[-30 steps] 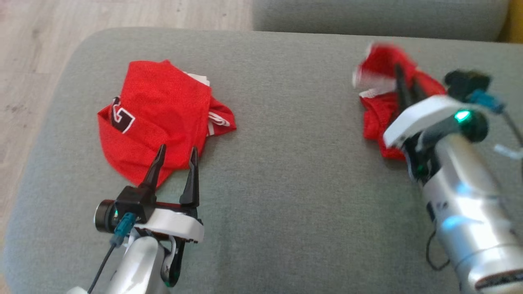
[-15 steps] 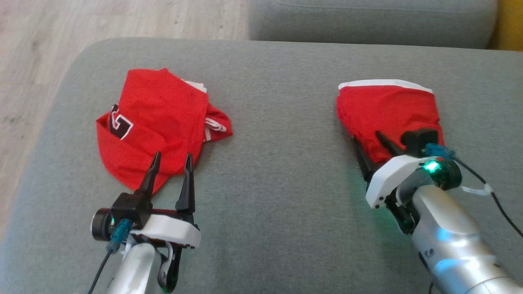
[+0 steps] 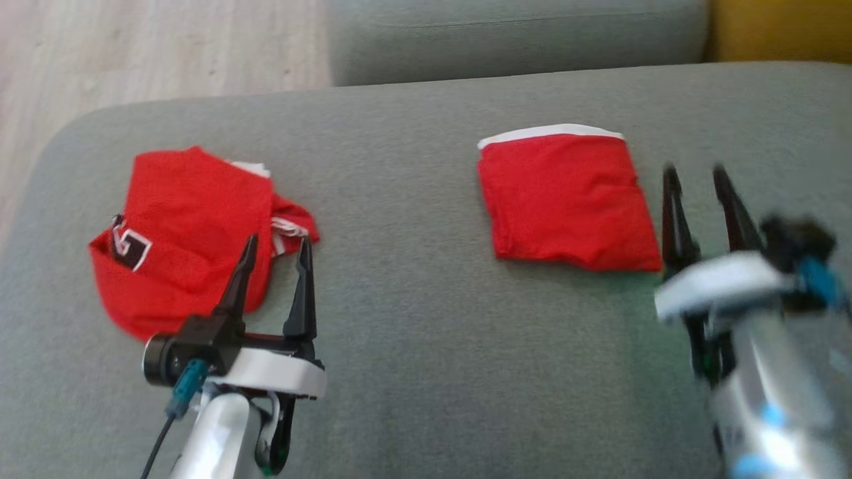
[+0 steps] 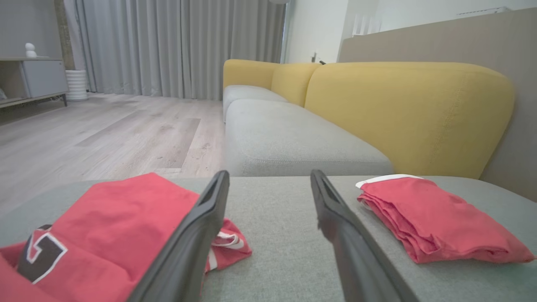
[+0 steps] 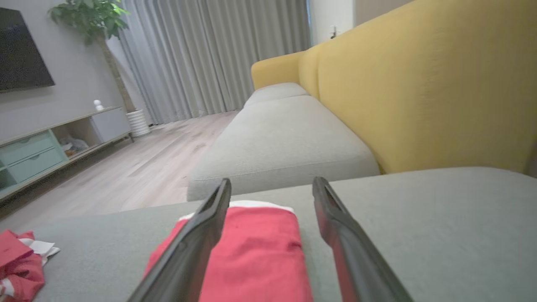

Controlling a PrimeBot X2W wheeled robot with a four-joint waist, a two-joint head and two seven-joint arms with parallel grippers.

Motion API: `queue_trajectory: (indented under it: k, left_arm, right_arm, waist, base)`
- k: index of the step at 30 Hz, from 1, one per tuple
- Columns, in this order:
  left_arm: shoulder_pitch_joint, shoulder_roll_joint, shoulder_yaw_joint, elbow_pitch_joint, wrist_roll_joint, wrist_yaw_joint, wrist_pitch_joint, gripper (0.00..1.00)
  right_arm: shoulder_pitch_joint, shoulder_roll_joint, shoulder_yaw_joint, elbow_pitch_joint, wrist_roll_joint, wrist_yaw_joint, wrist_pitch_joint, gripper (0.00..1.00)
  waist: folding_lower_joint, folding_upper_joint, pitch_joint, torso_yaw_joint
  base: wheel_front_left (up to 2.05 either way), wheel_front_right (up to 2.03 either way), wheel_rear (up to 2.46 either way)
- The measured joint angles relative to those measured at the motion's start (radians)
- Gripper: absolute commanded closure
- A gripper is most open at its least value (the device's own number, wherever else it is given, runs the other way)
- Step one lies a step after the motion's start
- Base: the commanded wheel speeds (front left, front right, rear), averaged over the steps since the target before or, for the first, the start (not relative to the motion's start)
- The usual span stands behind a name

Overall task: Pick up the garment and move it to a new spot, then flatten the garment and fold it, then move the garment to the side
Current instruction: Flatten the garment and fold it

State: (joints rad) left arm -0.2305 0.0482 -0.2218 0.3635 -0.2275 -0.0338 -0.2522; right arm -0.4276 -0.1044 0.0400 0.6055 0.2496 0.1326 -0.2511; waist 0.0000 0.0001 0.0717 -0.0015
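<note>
Head view: folded red garment (image 3: 566,199) flat on grey cushion (image 3: 426,346), just beside right gripper (image 3: 694,174), which is blurred, fingers spread, empty. Left gripper (image 3: 276,243) spread, empty, at edge of crumpled red jersey (image 3: 180,226).
Left wrist view: folded garment right of fingers, jersey left.
Right wrist view: folded garment behind left finger.

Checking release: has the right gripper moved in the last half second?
Yes: right gripper, then over the folded garment, now stands clear to its right.

Even daylight; right gripper (image 3: 693,171) motion-blurred
</note>
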Motion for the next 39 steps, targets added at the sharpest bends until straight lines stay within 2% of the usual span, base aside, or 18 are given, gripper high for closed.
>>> queue_trajectory:
  k: [3,6,14,15,16,22,28,32,35,39]
  left_arm:
    - [0.020,0.000,0.005,-0.011,0.004,0.008,0.000,0.00]
    - [0.038,0.000,0.017,-0.012,0.022,0.009,0.000,0.00]
    - [0.032,0.000,0.025,-0.018,0.034,0.009,0.000,0.00]
    - [0.028,0.000,0.023,-0.021,0.034,0.007,0.000,0.00]
    - [0.023,0.000,0.021,-0.023,0.034,0.007,0.000,0.00]
    - [-0.044,-0.002,-0.010,-0.026,0.030,-0.001,0.000,0.00]
    - [-0.085,-0.002,-0.040,-0.027,0.016,-0.002,0.000,0.00]
    - [-0.113,-0.004,-0.044,-0.033,0.016,-0.001,0.000,0.00]
    - [-0.123,-0.005,-0.064,-0.046,0.009,-0.001,0.000,0.00]
    - [-0.122,-0.005,-0.072,-0.046,-0.004,0.004,0.000,0.00]
  right_arm:
    - [0.153,0.038,-0.058,-0.114,-0.041,0.000,0.000,0.00]
    - [0.261,0.049,-0.074,-0.187,-0.053,0.000,0.000,0.00]
    - [0.262,0.056,-0.067,-0.253,-0.040,0.000,0.000,0.00]
    - [0.248,0.056,-0.067,-0.252,-0.049,0.000,0.000,0.95]
    - [0.230,0.056,-0.067,-0.249,-0.061,0.000,0.000,1.00]
    - [0.020,0.056,-0.111,-0.161,-0.143,0.000,0.046,1.00]
    - [-0.174,0.055,-0.198,0.033,-0.224,0.000,0.075,1.00]
    - [-0.277,0.049,-0.258,0.215,-0.275,0.000,0.097,1.00]
    - [-0.306,0.029,-0.265,0.301,-0.351,0.000,0.074,1.00]
    - [-0.350,0.028,-0.260,0.349,-0.354,0.000,0.018,1.00]
  waist:
    - [0.0000,0.0000,-0.005,-0.027]
    - [-0.0001,0.0000,-0.003,-0.044]
    - [0.0000,0.0000,0.052,-0.030]
    - [0.0000,0.0000,0.063,-0.025]
    - [0.0000,0.0000,0.075,-0.019]
    - [0.0002,-0.0001,0.163,0.029]
    - [0.0003,-0.0001,0.245,0.091]
    - [0.0004,-0.0001,0.289,0.130]
    - [0.0002,-0.0001,0.305,0.157]
    - [0.0002,-0.0001,0.295,0.168]
  base:
    - [0.00,0.00,0.00]
    - [0.00,0.00,0.00]
    - [0.00,0.00,0.00]
    - [0.00,0.00,0.00]
    - [0.00,0.00,0.00]
    - [0.00,0.00,0.00]
    - [0.00,0.00,0.00]
    - [0.00,0.00,0.00]
    - [0.00,0.00,0.00]
    - [0.00,0.00,0.00]
